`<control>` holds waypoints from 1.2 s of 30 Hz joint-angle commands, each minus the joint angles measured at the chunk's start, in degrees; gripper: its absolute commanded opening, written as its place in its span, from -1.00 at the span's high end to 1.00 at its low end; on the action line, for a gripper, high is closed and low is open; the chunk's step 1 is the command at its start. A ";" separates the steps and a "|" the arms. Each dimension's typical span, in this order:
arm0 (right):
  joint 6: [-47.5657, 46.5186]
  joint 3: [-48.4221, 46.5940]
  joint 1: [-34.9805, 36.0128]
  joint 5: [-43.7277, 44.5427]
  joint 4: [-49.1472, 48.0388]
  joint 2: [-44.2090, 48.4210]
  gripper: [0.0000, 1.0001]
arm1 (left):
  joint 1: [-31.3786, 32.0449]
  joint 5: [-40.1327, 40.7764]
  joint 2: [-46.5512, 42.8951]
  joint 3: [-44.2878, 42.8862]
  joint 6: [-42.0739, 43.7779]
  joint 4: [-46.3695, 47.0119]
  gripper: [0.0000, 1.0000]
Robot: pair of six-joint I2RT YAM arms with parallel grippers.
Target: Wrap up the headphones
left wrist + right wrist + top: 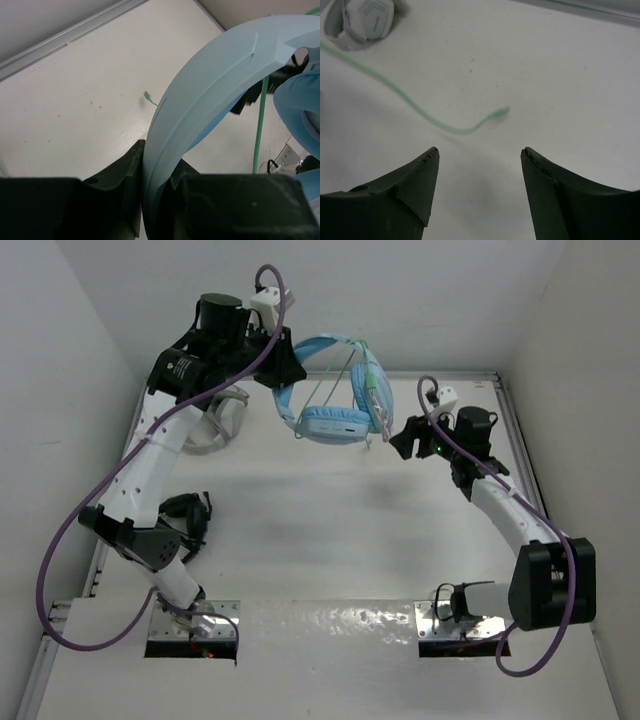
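The light blue headphones (330,400) hang in the air at the back of the table, held by the headband. My left gripper (283,370) is shut on the blue headband (200,100), which runs up between its jaws. The thin pale green cable (368,380) is wound across the headband and ear cups; its loose end (445,125) hangs free in front of my right gripper. My right gripper (402,437) is open and empty, just right of the ear cup (335,424), with the cable tip (506,109) beyond its fingertips, apart from them.
Grey-white headphones (215,420) lie at the back left, also showing in the right wrist view (362,20). Black headphones (188,515) lie at the left beside my left arm. A raised rim (505,410) borders the table, with walls close behind.
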State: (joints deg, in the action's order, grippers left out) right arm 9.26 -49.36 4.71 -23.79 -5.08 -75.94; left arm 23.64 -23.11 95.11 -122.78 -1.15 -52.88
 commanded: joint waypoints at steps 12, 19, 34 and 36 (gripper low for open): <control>1.81 6.58 13.13 14.12 -39.90 -11.93 -0.86 | -0.96 7.47 3.68 -10.90 -8.87 9.29 1.00; 6.65 1.29 19.45 13.60 -46.94 -22.75 -0.82 | -0.96 7.91 3.77 -12.39 -9.75 9.82 1.00; 0.27 2.96 18.94 15.73 -35.98 -19.78 -0.58 | -1.05 7.56 2.54 -12.22 -8.52 8.76 1.00; -2.65 2.61 18.41 14.65 -29.39 -17.58 -0.58 | -1.14 7.47 2.45 -12.22 -8.43 8.67 1.00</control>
State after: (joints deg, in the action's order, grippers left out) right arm 12.23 -46.39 23.92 -7.38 -39.44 -98.28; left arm 23.11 -14.57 100.44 -132.07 -7.53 -49.12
